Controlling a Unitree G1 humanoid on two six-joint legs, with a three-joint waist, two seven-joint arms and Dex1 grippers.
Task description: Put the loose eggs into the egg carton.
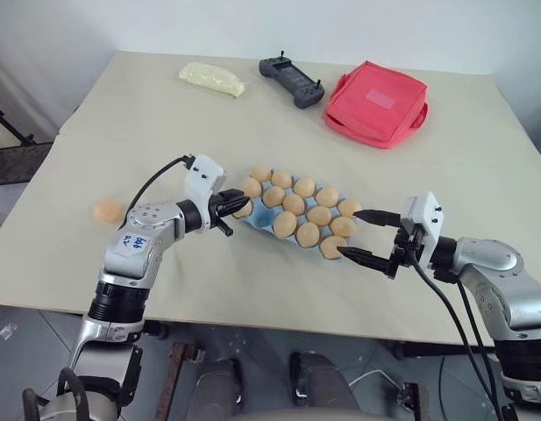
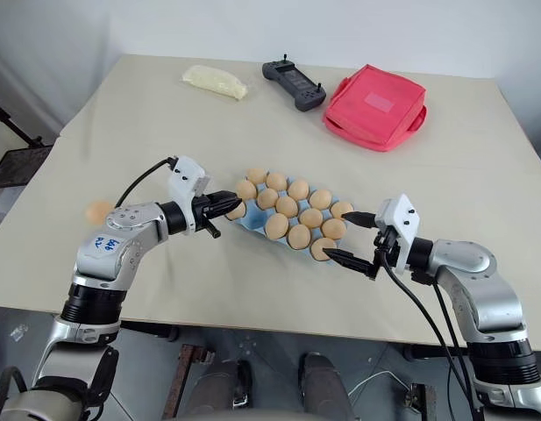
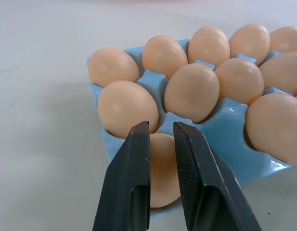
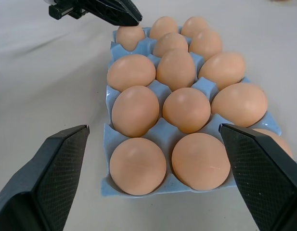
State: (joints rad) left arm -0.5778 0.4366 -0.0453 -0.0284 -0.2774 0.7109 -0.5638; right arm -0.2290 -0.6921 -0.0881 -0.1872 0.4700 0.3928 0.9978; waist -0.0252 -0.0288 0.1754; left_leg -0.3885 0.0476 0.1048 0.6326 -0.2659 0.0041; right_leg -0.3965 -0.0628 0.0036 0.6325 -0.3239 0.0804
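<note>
Resting on beige table [image 1: 165,132] — egg carton [image 3: 225,130]

A pale beige counter [image 1: 252,114] carries a light blue egg carton [image 3: 225,130] filled with smooth tan-orange eggs [image 4: 182,70], all one even shade without speckles. One loose egg [image 1: 107,210] of the same tan-orange lies near the counter's left edge. Toward the far edge are a pale yellow oblong packet [image 1: 212,79], a dark grey handheld controller [image 1: 291,81] and a red square fabric pouch [image 1: 375,103] with a lighter pink patch on top. Both claws, left claw [image 1: 238,206] and right claw [image 1: 356,235], have black fingers with a fine ribbed texture, on silver-grey arms with white wrist housings.
</note>
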